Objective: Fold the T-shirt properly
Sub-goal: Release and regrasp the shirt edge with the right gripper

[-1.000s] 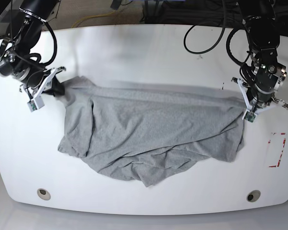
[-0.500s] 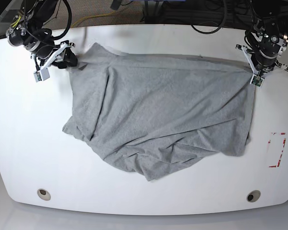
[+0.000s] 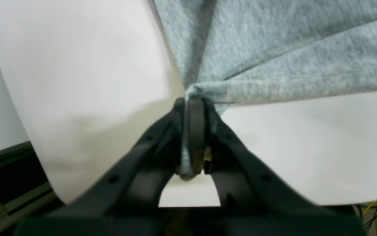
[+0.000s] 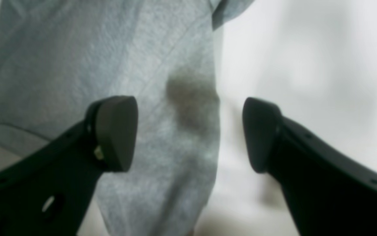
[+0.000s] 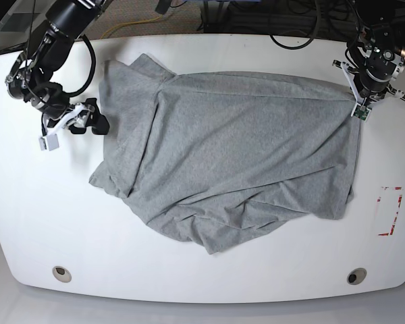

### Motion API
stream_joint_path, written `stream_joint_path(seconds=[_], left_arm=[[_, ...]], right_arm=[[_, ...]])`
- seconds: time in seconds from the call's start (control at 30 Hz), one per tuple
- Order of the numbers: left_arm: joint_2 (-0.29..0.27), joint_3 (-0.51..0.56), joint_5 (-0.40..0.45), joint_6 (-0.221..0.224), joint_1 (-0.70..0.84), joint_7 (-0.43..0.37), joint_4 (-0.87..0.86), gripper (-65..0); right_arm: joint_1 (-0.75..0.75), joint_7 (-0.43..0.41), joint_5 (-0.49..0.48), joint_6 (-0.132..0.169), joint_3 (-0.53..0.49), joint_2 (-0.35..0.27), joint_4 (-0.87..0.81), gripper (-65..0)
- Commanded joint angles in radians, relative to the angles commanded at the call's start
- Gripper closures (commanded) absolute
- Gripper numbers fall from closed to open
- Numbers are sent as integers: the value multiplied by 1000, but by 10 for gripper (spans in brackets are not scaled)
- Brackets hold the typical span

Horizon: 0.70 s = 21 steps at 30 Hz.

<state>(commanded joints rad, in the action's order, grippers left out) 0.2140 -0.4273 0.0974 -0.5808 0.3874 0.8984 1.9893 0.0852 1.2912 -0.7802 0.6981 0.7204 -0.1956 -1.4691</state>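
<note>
Released since before, the right gripper (image 4: 188, 134) hangs apart beside the T-shirt (image 5: 236, 155), while the left gripper (image 3: 193, 105) clamps its corner.

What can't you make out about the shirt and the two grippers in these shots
- T-shirt lettering: unseen in every view; only plain grey shows.
- Its lower hem: base view, buried in rumpled folds.
- Left gripper pads: left wrist view, covered by pinched cloth.
- Right gripper: right wrist view blurred; height above the cloth unclear.

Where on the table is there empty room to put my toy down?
Bare white table runs along the near edge below the T-shirt, and down the side under the right hand. A narrower strip lies beside the red marks. The middle is covered.
</note>
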Motion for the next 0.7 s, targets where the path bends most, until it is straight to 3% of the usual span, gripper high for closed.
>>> stream_joint_path(seconds=[0.27,0.57,0.63,0.7], left_arm=[[0,3,0,0,-2,0,0,0],[0,5,0,0,-2,0,0,0],[0,5,0,0,-2,0,0,0],[0,6,0,0,-2,0,0,0]], right_arm=[[100,-127,132,0,-110,-3,143,-480],[137,-255,144,0,-206,-23,299,-476],[137,-255,143,0,-224,-23,288,-423],[130,-255,143,0,-233,-21,252,-293]])
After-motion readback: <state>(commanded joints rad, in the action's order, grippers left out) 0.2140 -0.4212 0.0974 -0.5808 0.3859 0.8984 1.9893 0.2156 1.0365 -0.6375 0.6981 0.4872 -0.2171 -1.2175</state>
